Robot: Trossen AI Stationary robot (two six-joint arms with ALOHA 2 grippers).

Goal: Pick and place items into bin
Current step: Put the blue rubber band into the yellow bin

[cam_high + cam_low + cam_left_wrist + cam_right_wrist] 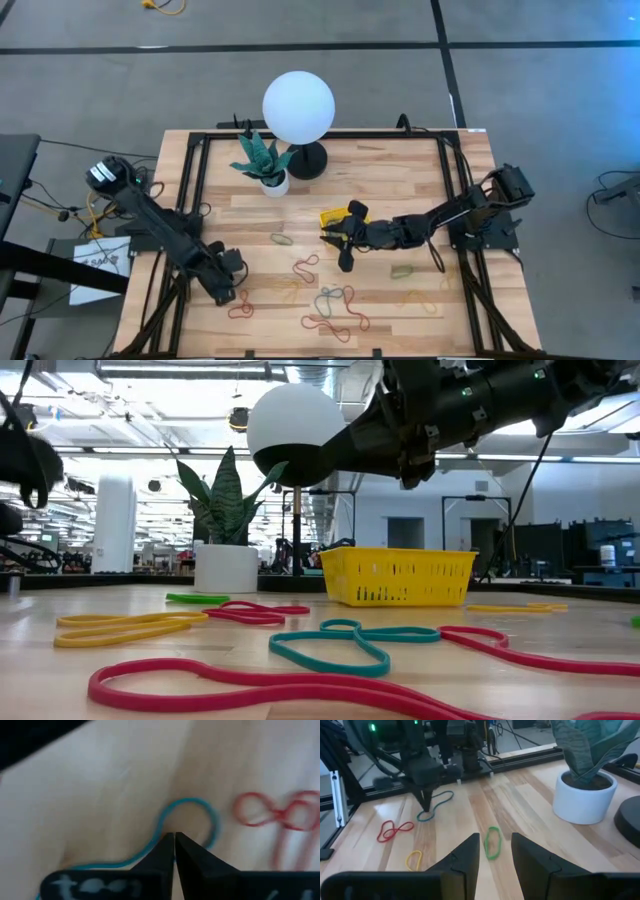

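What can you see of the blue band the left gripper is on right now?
The blue band is a thin, floppy rubber-looking loop, teal-blue, lying flat on the wooden table in a pinched, roughly figure-eight outline. The left gripper stands over it with its fingertips together, right at the band's narrow waist, apparently pinching it there. It has not been lifted. A twisted red band lies close beside it without touching, and nothing else rests on it.

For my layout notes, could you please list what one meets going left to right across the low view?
Yellow band → white plant pot → teal band → yellow bin.
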